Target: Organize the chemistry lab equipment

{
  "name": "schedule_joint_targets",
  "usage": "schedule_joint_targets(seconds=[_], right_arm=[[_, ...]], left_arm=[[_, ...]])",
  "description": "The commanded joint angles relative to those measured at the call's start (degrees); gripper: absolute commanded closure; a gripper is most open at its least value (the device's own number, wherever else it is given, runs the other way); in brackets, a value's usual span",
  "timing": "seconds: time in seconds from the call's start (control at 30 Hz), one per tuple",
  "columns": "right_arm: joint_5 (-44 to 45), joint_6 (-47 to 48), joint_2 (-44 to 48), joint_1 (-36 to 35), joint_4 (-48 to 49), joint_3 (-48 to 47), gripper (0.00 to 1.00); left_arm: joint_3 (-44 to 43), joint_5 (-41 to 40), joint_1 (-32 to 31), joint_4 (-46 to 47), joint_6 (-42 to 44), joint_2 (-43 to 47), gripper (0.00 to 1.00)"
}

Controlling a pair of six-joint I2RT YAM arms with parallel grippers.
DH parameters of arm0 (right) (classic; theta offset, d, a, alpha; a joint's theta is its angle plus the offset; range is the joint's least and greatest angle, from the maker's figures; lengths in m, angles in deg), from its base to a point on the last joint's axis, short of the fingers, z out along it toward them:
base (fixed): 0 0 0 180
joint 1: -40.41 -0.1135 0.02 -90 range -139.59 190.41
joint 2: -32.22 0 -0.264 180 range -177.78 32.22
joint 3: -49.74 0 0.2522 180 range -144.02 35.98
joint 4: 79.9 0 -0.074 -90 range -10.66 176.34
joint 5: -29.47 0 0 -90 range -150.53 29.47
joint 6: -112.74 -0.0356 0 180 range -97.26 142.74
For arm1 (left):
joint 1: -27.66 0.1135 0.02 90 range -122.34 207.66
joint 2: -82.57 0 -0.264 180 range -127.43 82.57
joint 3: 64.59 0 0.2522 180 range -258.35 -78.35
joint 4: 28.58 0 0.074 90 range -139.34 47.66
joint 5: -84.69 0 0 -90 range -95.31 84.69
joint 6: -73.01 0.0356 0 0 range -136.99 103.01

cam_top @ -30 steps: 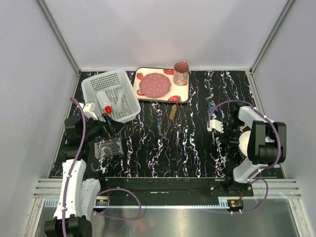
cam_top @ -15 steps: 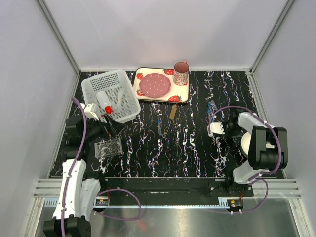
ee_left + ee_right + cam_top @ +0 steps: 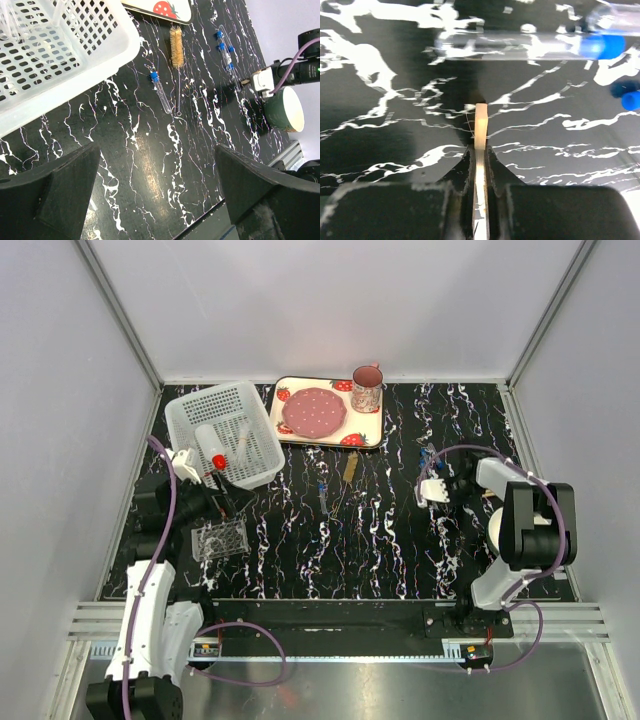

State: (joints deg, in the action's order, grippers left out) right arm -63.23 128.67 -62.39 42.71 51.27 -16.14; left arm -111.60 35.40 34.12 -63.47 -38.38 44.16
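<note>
right gripper (image 3: 479,150) | pinching tan stick (image 3: 480,120): thin, flat, pale, possibly wood | left gripper (image 3: 157,195) spread wide

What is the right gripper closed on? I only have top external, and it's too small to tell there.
Observer: The right wrist view shows the right gripper shut on a thin flat cream stick, seen edge-on, with its tip poking out past the fingertips.
Operator: Anything ahead of it?
Observer: A clear tube with a blue cap lies crosswise on the black marbled table, beyond the stick's tip and apart from it.
Operator: What's the tan item lying mid-table?
Observer: The left wrist view shows it's a tan-bristled wire-handled brush, not a stick. The wire ends in a small loop.
</note>
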Motion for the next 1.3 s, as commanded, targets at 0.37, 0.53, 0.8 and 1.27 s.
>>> schedule_joint_targets(seconds=[0.37,0.53,0.8,1.27], right_arm=[[-11.43,-27.77,-3.05,1.38,0.62,-19.32,1.00],[-17.24,-49.56,1.70,1.39,-4.99,-26.26,1.00],[-41.92,-81.62,4.87,1.38,-11.86,-28.04,1.00],[-64.01,-112.86,4.43,1.38,10.88,-11.26,1.00]], left_arm=[[-0.14,2.96,-1.62,3.10,-0.40,-1.49,0.01],[-0.32,5.17,-2.41,4.34,-1.38,-4.55,0.01],[-1.19,-7.03,-25.06,18.83,-14.02,-10.53,0.01],[-34.84,-35.69,-58.31,23.77,-27.31,-51.04,0.01]])
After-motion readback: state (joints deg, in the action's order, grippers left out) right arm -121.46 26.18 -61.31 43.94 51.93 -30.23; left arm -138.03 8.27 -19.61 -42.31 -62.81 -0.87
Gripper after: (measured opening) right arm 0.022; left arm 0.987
